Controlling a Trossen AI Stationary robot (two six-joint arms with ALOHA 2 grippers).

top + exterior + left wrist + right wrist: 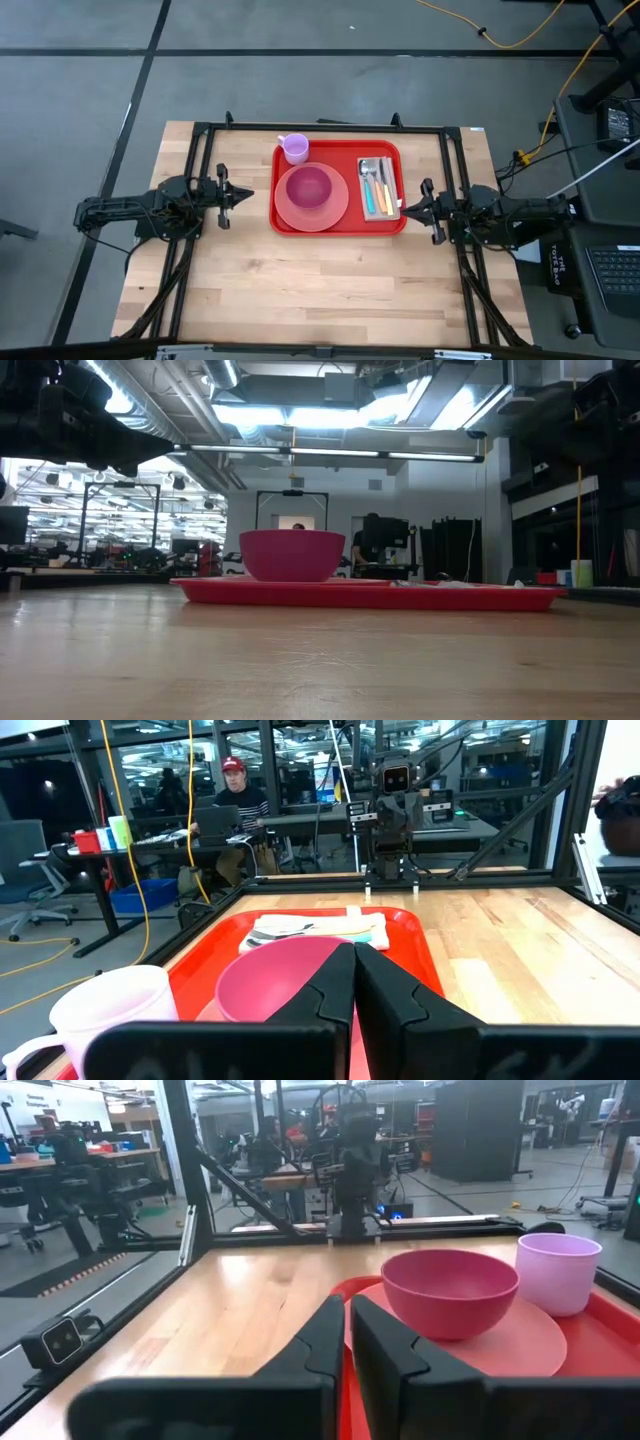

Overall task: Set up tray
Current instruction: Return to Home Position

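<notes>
Left claw (245,193): dark, two-fingered, at centre-left of the high view. It points toward the large flat red plastic rectangular tray (340,155) and is clear of its left rim. Its fingers (330,985) are pressed together and hold nothing.

Right claw (408,205): same build, at centre-right, tip well above the tray's right rim. It does not touch the tray. Its fingers (325,1330) are drawn together and empty.

Tray: lies flat on the pale wooden bench (300,290), in the upper middle of the high view, between the two claws.

Contents of tray:
- round pink plastic plate (335,215) in the left half, with a deep pink bowl (308,186) standing on it;
- small lilac cup (294,148) at the upper left corner, above the plate;
- pale rectangular napkin (380,212) in the right half, carrying coloured cutlery (377,188) laid side by side. Blue and orange handles show; the rest is too small to tell.

Step in hand, as judged: the layout looks complete, and both arms are parked at their rest poses.

Next move, as judged: keep both arms still where they are. The right claw need not lift or back off, as it is already clear of the rim.
</notes>
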